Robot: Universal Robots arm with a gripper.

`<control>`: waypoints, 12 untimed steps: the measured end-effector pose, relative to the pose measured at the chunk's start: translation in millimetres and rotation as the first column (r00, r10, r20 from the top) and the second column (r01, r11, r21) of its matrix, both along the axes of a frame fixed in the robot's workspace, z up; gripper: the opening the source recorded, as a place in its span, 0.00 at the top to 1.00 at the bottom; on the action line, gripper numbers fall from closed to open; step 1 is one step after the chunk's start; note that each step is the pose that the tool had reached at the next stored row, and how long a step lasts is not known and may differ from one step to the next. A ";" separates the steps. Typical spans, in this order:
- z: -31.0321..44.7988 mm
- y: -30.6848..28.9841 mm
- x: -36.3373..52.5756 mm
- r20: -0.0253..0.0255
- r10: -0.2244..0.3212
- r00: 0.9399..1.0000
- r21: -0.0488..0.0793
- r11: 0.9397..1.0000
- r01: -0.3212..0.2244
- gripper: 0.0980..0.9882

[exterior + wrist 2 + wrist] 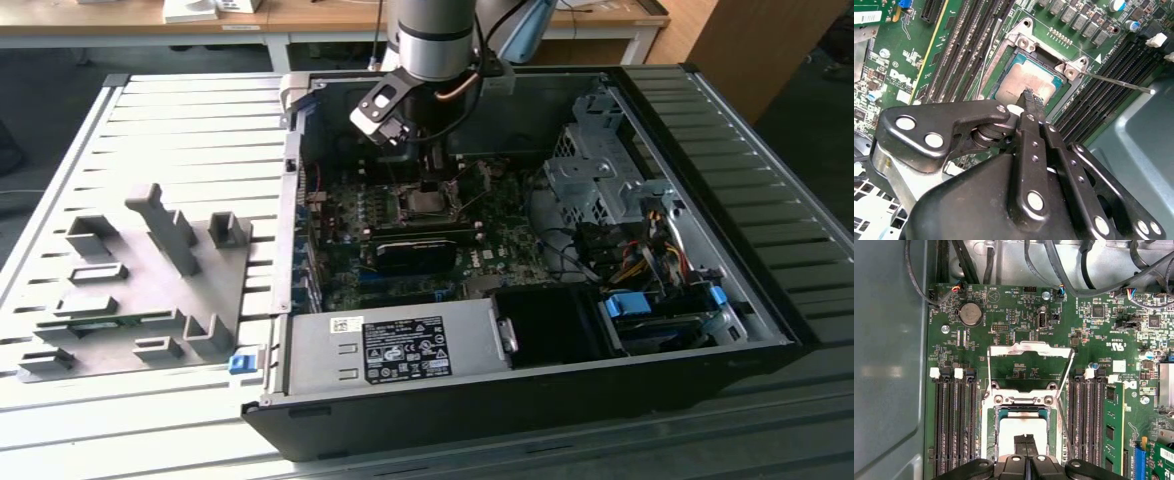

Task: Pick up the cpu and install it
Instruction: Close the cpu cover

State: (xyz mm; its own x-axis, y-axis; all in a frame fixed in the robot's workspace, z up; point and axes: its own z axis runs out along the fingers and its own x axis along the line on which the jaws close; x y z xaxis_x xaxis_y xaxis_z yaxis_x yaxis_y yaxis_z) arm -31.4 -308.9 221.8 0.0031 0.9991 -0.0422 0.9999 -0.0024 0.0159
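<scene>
Clenched empty, my fingers (1032, 100) sit over the shiny square silver-grey cpu (1029, 77), seated in its socket (1019, 41). Steel load plate (1029, 346) open: installation unlatched.

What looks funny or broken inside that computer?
Nothing looks broken or spilled. The one odd-looking thing is the metal cover, which stands flipped up, with its thin lever sticking out to one side. So the cpu lies uncovered, with the gripper right over it.
</scene>
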 end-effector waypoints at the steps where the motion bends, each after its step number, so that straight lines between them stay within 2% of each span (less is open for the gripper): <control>1: 0.6 0.0 0.0 0.000 0.000 1.000 0.000 1.000 0.000 0.99; 12: 6.5 0.0 0.0 0.000 0.000 1.000 0.000 1.000 0.000 0.99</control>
State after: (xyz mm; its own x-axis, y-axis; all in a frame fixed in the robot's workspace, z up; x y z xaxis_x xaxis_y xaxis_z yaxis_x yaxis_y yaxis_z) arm -31.4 -308.9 228.4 0.0031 0.9991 -0.0421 0.9999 -0.0024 0.0159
